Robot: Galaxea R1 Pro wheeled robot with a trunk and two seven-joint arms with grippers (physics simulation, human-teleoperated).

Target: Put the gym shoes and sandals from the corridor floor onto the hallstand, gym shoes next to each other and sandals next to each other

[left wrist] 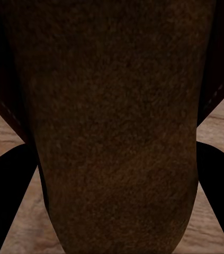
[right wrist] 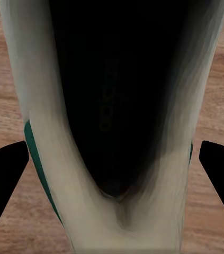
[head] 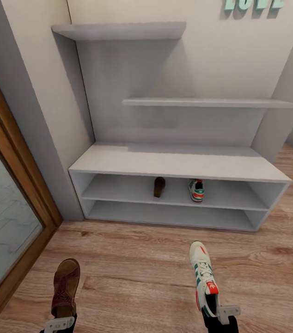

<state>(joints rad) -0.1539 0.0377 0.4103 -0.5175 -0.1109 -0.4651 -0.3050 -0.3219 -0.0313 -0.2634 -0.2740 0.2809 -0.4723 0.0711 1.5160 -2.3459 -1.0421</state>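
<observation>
My left gripper [head: 59, 323] is shut on the heel of a dark-brown sandal [head: 65, 286], which is held toe-forward above the corridor floor [head: 132, 273]. In the left wrist view, the sandal's dark-brown insole [left wrist: 117, 132] lies between the black fingers [left wrist: 6, 196]. My right gripper [head: 220, 315] is shut on the heel of a white gym shoe [head: 204, 275] with green stripes. Its dark opening [right wrist: 112, 106] sits between the fingers [right wrist: 3, 180]. On the upper open tier of the hallstand [head: 179, 162], the other sandal [head: 159, 186] and the other gym shoe [head: 196, 190] stand a little apart.
The hallstand stands against the wall ahead, with two staggered floating shelves [head: 119, 31] above its bench top. A wood-framed glass door [head: 8, 203] runs along the left. Teal letters [head: 253, 3] hang on the wall. Plank floor lies open between me and the rack.
</observation>
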